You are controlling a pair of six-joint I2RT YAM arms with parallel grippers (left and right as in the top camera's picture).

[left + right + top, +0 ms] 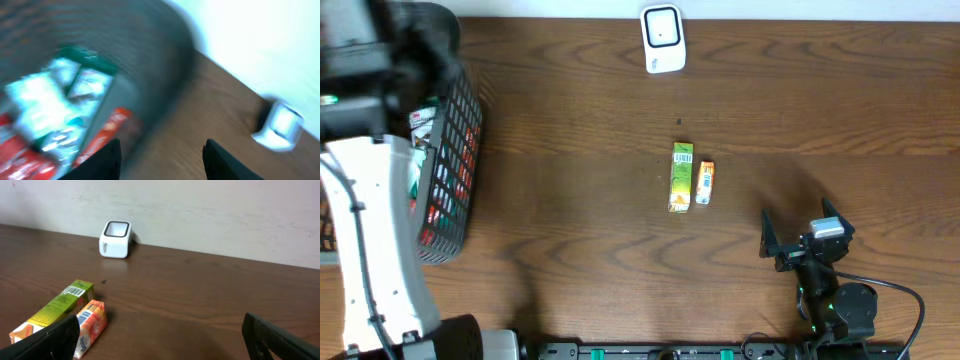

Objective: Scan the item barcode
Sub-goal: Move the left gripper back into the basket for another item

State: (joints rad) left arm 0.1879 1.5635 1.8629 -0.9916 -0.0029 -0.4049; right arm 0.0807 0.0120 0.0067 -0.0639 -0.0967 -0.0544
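Observation:
A white barcode scanner (662, 38) stands at the table's far edge, and shows as scanner (116, 239) and, blurred, as scanner (280, 125). Two small boxes lie side by side mid-table: a green box (681, 177) and an orange box (705, 183), each with a barcode label facing up. My right gripper (160, 342) is open and empty, low over the table right of the orange box (90, 322) and green box (55, 307). My left gripper (162, 162) is open with nothing between its fingers, above the basket; its view is blurred.
A black wire basket (455, 170) at the left edge holds several red and teal packets (55, 110). The white left arm (370, 250) reaches over it. The right arm's base (845, 310) sits at the front edge.

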